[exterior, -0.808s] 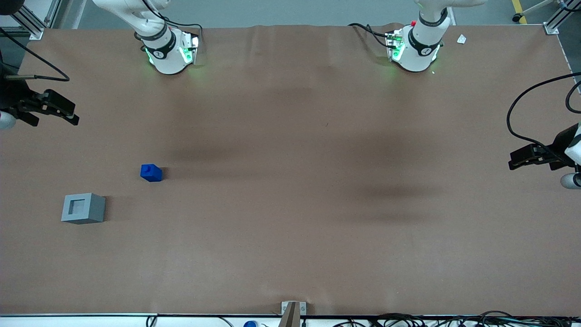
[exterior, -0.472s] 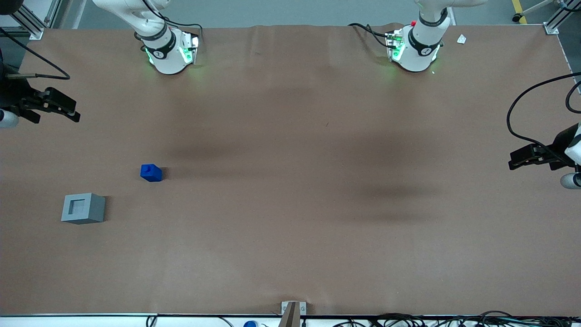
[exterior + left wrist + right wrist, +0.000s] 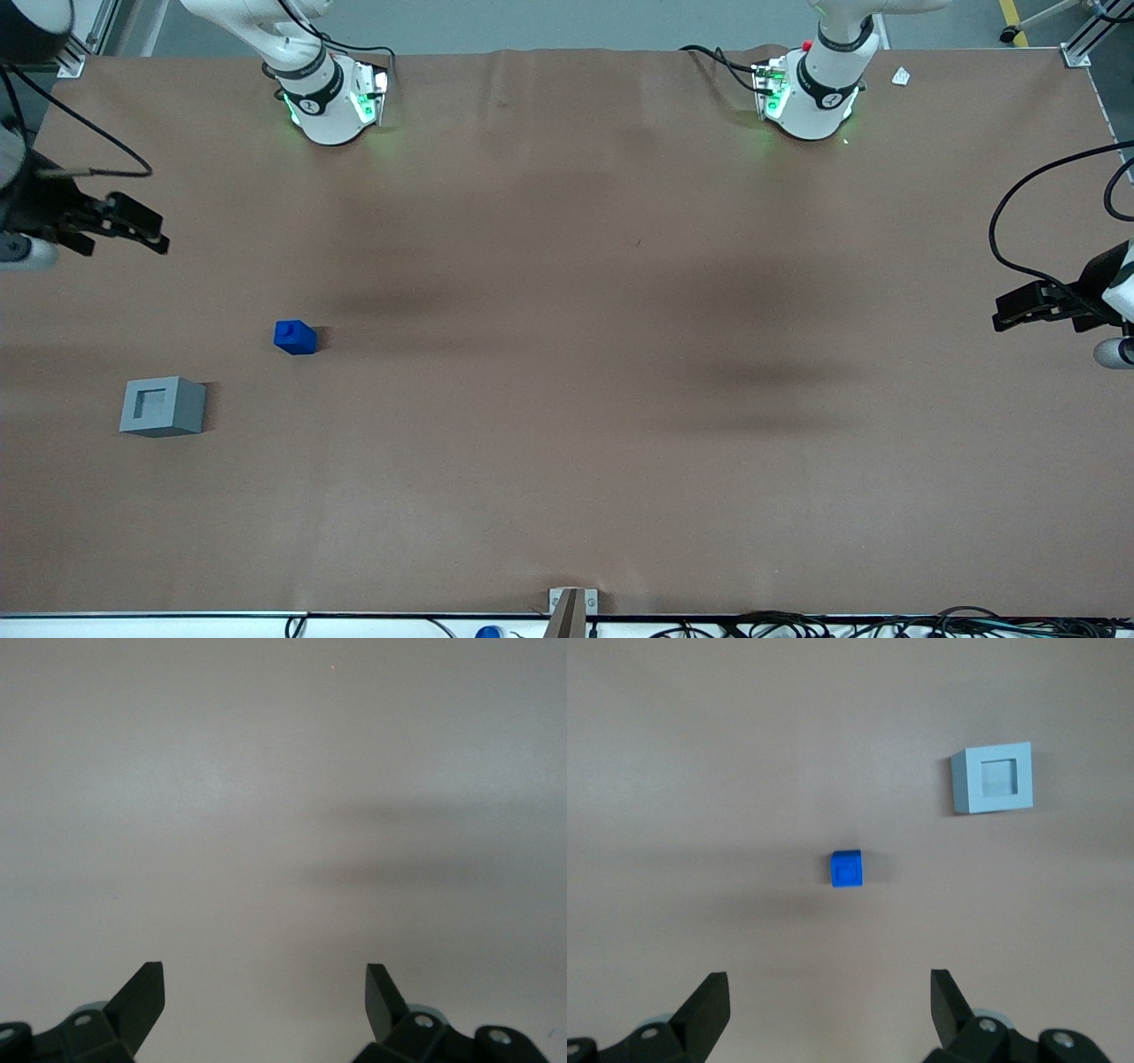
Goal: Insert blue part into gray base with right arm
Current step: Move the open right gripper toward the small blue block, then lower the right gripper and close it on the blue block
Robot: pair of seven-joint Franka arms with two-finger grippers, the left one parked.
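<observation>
Since the earlier frames the right arm's gripper has shifted a little along the table edge toward the blocks and nearer the front camera, while both blocks lie where they were. Underneath everything spreads the brown table. Next in size, the gray base sits upright on it toward the working arm's end, recess facing up and empty. Farther from the front camera and well apart from the base stands the blue part — stub upward, touching nothing but the table. The gripper hangs above the table, well apart from both, jaws spread wide and empty; in the right wrist view the blue part lies ahead, between the lines of its fingertips, and the gray base ahead to the right, outside them.
</observation>
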